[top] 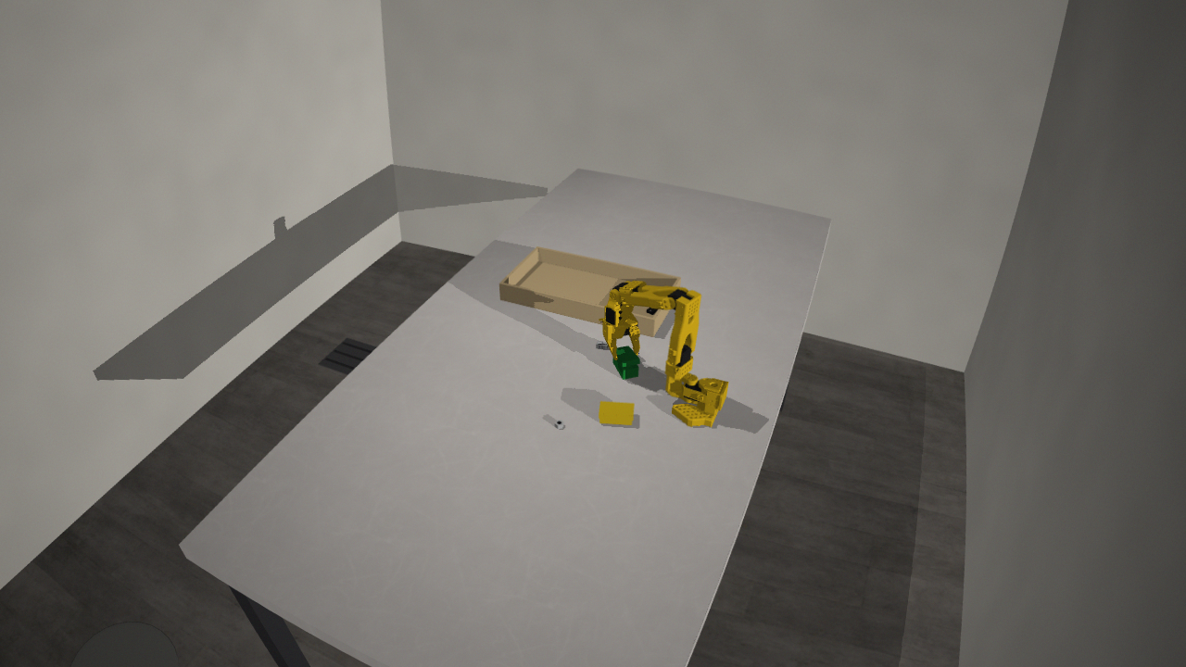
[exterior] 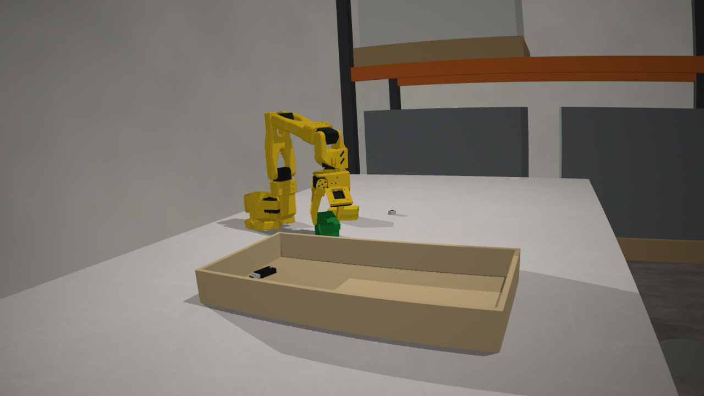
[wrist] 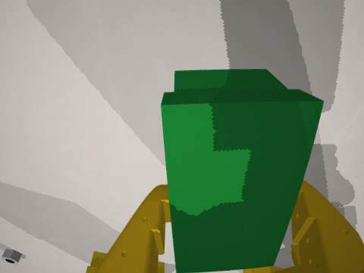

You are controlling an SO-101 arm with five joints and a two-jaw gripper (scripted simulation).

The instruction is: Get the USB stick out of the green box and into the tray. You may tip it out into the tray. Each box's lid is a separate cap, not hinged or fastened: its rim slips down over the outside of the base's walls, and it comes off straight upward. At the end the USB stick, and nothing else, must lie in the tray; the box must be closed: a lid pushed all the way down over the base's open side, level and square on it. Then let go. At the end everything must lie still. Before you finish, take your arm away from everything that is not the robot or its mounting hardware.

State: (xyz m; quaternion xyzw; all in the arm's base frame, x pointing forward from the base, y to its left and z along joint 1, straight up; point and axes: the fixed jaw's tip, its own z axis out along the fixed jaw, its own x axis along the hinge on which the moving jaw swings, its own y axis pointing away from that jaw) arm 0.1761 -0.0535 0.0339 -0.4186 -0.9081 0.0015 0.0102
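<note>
My gripper [top: 626, 352] [exterior: 326, 216] [wrist: 233, 186] is shut on the green lid [top: 625, 357] [exterior: 328, 219] [wrist: 227, 171], one finger on each side. The green base [top: 628, 372] [exterior: 326, 232] [wrist: 205, 80] is directly under the lid, and part of it shows past the lid's far edge in the wrist view. The lid hides the base's open side; I cannot tell whether its rim is fully down. The black USB stick [top: 652, 310] [exterior: 266, 271] with a silver plug lies in the tray [top: 530, 298] [exterior: 344, 307], near one end. Nothing else shows in the tray.
A yellow box [top: 616, 412] [exterior: 350, 213] is near the arm's base. A grey nut [top: 560, 424] [exterior: 391, 212] [wrist: 12, 255] lies beyond it. A small grey item [top: 601, 346] lies between the green base and the tray.
</note>
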